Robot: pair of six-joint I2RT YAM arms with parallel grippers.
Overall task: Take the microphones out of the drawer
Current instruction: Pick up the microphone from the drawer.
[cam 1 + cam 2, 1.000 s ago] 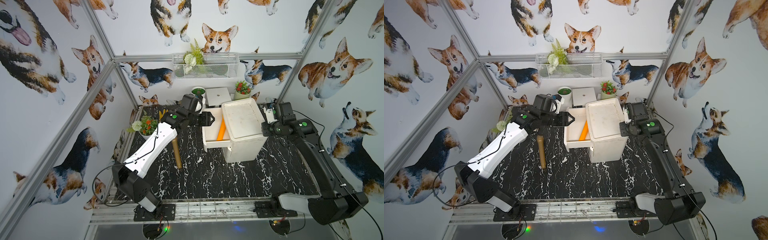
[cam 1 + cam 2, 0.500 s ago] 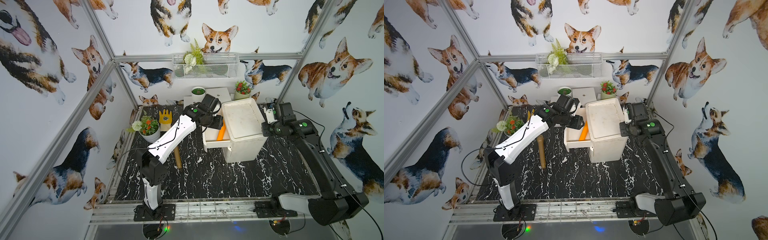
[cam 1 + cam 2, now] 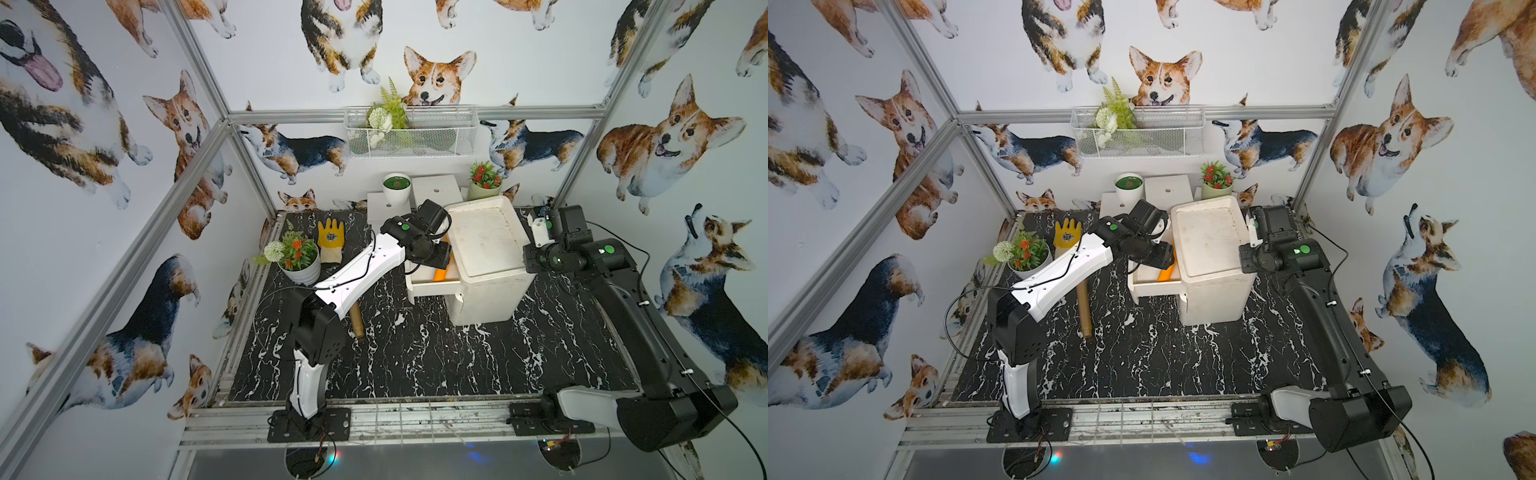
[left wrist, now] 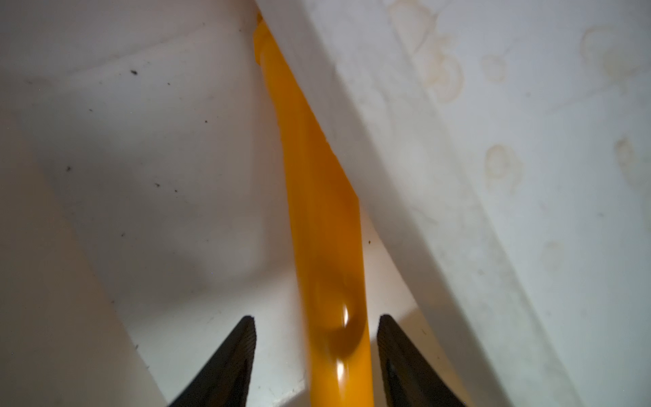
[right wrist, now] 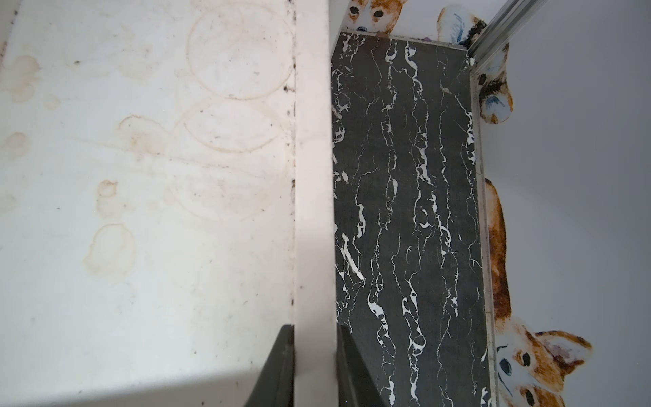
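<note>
My L gripper [image 4: 317, 320] hangs inside the pulled-out drawer [image 4: 158, 158], jaws apart; the orange mic [image 4: 318, 183] runs between my fingers [image 4: 239, 352] w/ a gap on each side, so nothing is gripped; the mic lies slanted on the drawer floor, its far end at the corner by the cabinet [image 4: 493, 141] edge; in both top views the mic [image 3: 439, 274] [image 3: 1165, 273] shows only as a short orange bit past my wrist. My R gripper [image 5: 313, 329] is clamped on the raised rim of the cabinet top, one finger on each side. On the table [image 3: 415, 353]: wooden handle [image 3: 356, 322], yellow glove [image 3: 331, 239], flower pot [image 3: 297, 262], all apart from the drawer.
</note>
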